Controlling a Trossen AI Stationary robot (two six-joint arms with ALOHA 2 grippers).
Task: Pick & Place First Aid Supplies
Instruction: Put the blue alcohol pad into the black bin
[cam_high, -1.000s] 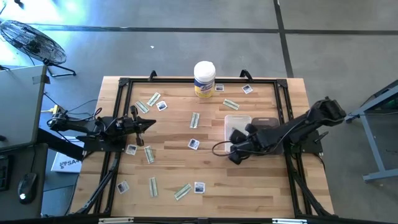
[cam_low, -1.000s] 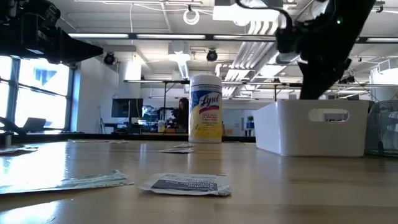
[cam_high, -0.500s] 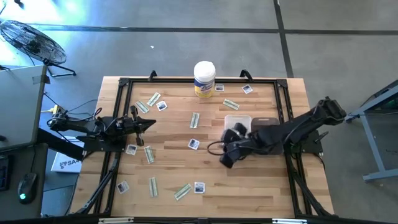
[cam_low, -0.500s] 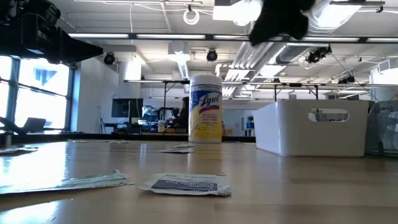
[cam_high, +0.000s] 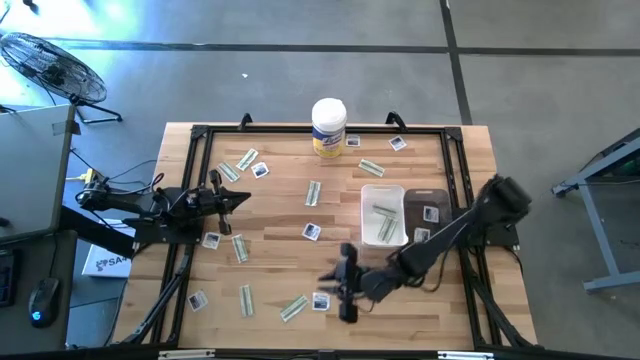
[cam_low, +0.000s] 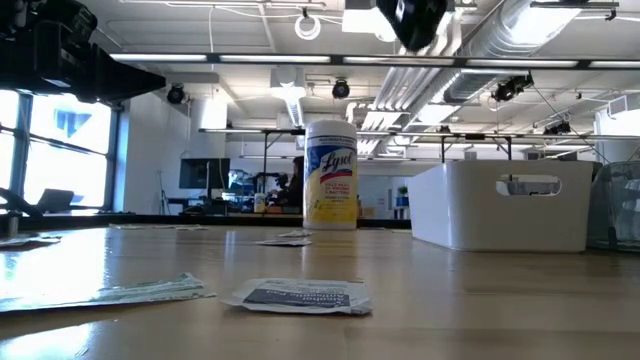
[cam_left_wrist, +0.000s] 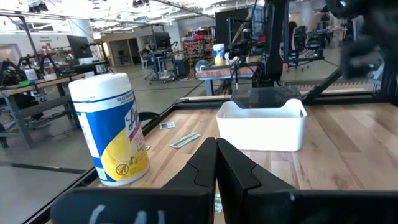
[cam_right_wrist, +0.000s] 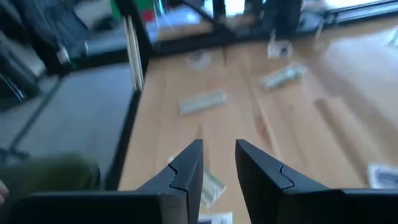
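From above, we see the right claw (cam_high: 345, 285) spread and empty at six o'clock beside a square packet (cam_high: 321, 300), likely its next pick; the white bin (cam_high: 383, 193) already holds strips; left claw (cam_high: 243, 199) waits at nine o'clock, pressed together. Low down, a packet (cam_low: 298, 295) lies flat on the wooden tabletop (cam_low: 480, 300); a workshop stands behind.

The white canister (cam_low: 331, 176) at 12 o'clock on the table carries the only text that can be read: the brand name "Lysol", in white slanted letters on the blue part of its blue, yellow and white label, seen in the low view. The smaller lines under the name are too small to read. The dark print on the square packet (cam_low: 298, 295) in front cannot be read either.
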